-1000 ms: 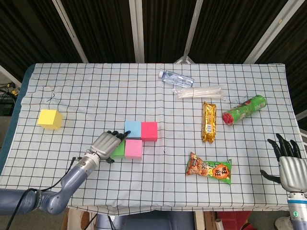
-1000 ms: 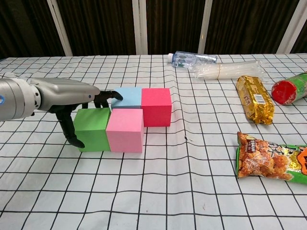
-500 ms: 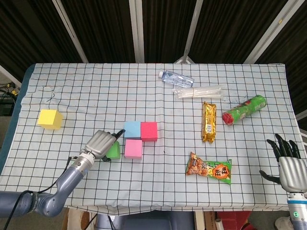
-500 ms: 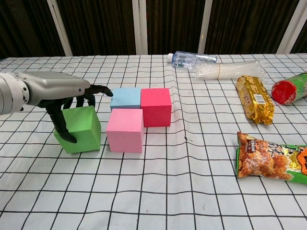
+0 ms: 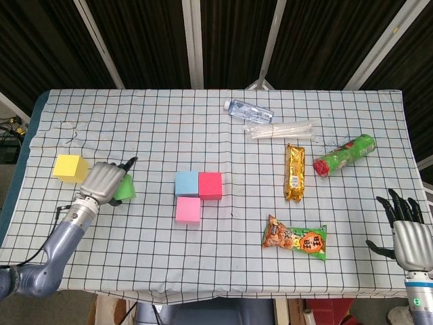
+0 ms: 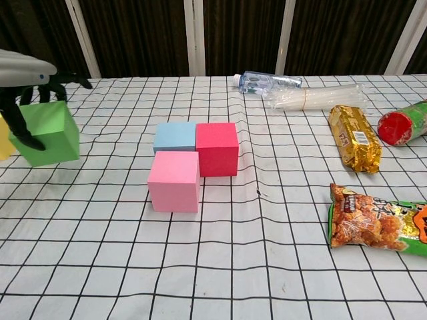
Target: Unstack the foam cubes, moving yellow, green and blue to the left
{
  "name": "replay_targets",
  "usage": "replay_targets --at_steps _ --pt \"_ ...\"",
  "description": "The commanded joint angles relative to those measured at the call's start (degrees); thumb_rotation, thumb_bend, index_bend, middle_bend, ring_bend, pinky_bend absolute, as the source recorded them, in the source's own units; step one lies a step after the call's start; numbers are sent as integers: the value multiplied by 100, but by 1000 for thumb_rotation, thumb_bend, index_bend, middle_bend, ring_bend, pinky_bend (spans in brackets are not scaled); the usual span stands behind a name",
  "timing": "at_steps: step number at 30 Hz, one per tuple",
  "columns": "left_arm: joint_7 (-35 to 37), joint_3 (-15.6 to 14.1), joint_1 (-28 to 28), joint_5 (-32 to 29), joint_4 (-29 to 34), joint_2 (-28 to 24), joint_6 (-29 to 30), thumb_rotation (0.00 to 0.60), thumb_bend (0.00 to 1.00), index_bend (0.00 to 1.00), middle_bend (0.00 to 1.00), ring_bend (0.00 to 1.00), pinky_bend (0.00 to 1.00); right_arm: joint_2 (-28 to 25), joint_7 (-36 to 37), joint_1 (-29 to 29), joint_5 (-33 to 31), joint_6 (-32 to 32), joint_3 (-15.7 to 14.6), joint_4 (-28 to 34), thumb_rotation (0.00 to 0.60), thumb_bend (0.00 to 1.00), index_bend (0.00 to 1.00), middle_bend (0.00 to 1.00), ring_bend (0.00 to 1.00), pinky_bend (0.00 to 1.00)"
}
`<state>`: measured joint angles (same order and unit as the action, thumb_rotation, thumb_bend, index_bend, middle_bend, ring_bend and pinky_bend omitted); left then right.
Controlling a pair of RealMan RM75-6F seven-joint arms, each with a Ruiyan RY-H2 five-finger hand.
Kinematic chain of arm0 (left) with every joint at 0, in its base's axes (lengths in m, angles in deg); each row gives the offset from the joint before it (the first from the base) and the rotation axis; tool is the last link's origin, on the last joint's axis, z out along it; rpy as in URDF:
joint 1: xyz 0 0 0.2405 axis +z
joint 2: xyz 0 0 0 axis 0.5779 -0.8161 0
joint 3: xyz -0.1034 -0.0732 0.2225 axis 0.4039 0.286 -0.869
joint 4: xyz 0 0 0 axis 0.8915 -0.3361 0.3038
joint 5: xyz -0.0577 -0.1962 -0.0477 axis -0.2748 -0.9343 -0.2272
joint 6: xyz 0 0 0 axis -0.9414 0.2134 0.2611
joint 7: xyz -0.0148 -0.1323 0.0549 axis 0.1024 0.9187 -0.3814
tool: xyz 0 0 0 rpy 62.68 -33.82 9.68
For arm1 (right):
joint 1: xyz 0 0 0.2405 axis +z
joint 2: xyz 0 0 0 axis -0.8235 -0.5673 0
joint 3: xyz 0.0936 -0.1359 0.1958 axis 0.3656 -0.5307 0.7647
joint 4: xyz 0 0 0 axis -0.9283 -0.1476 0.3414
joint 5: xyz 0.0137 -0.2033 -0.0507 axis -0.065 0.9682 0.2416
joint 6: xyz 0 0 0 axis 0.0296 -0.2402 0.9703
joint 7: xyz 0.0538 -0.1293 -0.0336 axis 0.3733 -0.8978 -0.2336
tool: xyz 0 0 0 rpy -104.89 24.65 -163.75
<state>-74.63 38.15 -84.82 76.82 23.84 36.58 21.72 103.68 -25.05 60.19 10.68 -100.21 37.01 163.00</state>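
My left hand (image 5: 101, 183) (image 6: 27, 83) grips the green cube (image 5: 124, 188) (image 6: 45, 132) and holds it above the cloth at the left. The yellow cube (image 5: 70, 168) sits just left of that hand; in the chest view only a sliver of the yellow cube (image 6: 4, 137) shows at the frame edge. The blue cube (image 5: 186, 183) (image 6: 175, 137), red cube (image 5: 210, 185) (image 6: 217, 147) and pink cube (image 5: 188, 210) (image 6: 174, 181) rest together mid-table. My right hand (image 5: 407, 227) hovers open at the table's right front corner, apart from everything.
A water bottle (image 5: 247, 110) and a bag of straws (image 5: 282, 128) lie at the back. A gold snack pack (image 5: 294, 172), a green tube (image 5: 344, 156) and an orange snack bag (image 5: 295, 237) lie on the right. The checked cloth (image 5: 135, 135) covers the table.
My left hand has carried the green cube away from the pink cube, lifting it and moving it left toward the yellow cube. The right hand has not moved.
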Motion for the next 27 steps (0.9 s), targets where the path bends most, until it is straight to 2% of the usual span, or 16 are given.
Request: replay_targets --at_steps 1,2,4,9,13,19,27 --pt "-74 -40 -111 -469 -286 -99 -469 600 56 12 108 137 285 7 -23 13 -8 30 -6 1 600 59 170 23 116 0" --pt "-28 -19 -122 -485 -296 -89 -525 600 33 8 70 72 248 9 -29 16 -10 38 -8 -1 600 59 170 23 116 0" --pt "156 76 -161 -416 -331 -32 -687 600 6 3 25 12 213 16 -47 25 -29 71 -14 -3 600 59 169 23 116 0" --pt "486 297 -139 -16 -295 139 -564 600 0 0 0 0 191 11 -39 22 -20 49 -7 1 600 59 170 23 116 0" --pt "594 544 -101 411 -244 435 -44 600 0 5 0 0 192 0 5 23 -24 64 -10 -8 600 59 170 23 116 0" --pt "79 601 -270 177 -244 847 164 600 0 1 0 0 184 -37 104 11 -6 53 -14 0 600 58 170 23 116 0" --pt "-277 649 -477 -204 -675 1639 191 600 0 0 0 0 184 -82 221 -17 -52 38 4 -17 600 59 170 23 116 0"
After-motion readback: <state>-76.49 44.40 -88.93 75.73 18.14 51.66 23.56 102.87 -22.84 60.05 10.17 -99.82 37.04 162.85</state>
